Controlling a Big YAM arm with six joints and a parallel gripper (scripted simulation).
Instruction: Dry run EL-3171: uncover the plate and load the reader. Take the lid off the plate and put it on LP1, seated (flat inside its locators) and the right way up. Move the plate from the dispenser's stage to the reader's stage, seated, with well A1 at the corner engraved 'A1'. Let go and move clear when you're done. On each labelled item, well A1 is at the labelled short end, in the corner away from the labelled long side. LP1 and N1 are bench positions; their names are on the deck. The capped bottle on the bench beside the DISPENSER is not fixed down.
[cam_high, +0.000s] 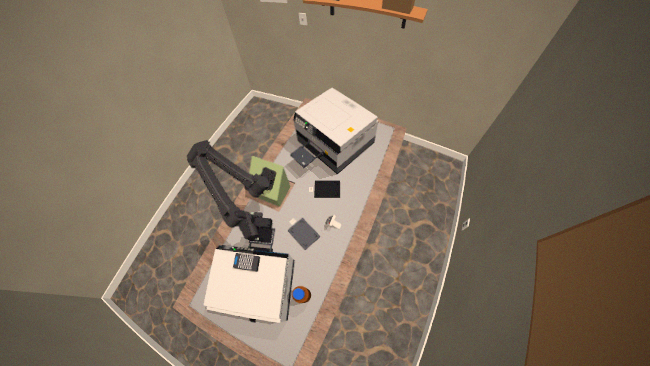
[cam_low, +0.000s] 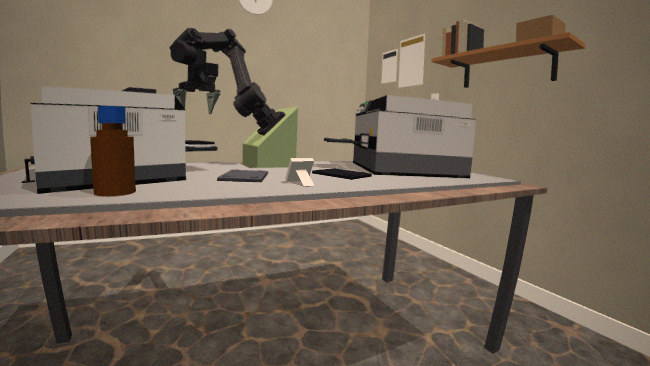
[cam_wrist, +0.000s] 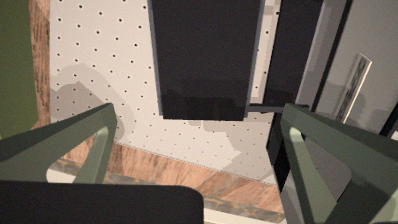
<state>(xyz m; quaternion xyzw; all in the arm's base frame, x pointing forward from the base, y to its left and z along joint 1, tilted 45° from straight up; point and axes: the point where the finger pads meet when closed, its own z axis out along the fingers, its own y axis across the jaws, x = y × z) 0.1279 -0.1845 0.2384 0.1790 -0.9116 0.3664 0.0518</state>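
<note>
The gripper (cam_high: 262, 233) (cam_low: 196, 110) (cam_wrist: 198, 112) is hovering, fingers spread empty, above the lidded plate (cam_low: 202, 145) (cam_wrist: 205, 55), whose long axis is apparently running parallel to the dispenser's (cam_high: 247, 292) (cam_low: 160, 145) (cam_wrist: 372, 27) front (crosswise to the finger gap).

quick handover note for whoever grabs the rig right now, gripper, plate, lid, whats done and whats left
Gripper: open, holding nothing, above the near side of the dispenser's stage.
Plate and lid: a dark item lies on the stage between the fingers' lines; plate and lid can't be told apart here.
LP1: dark grey pad, no lid on it.
Reader's stage: no plate on it.
Done: nothing placed.
Left: lid to LP1, seated; plate to reader, A1 at the engraved corner.
Watch the loose capped bottle.
</note>
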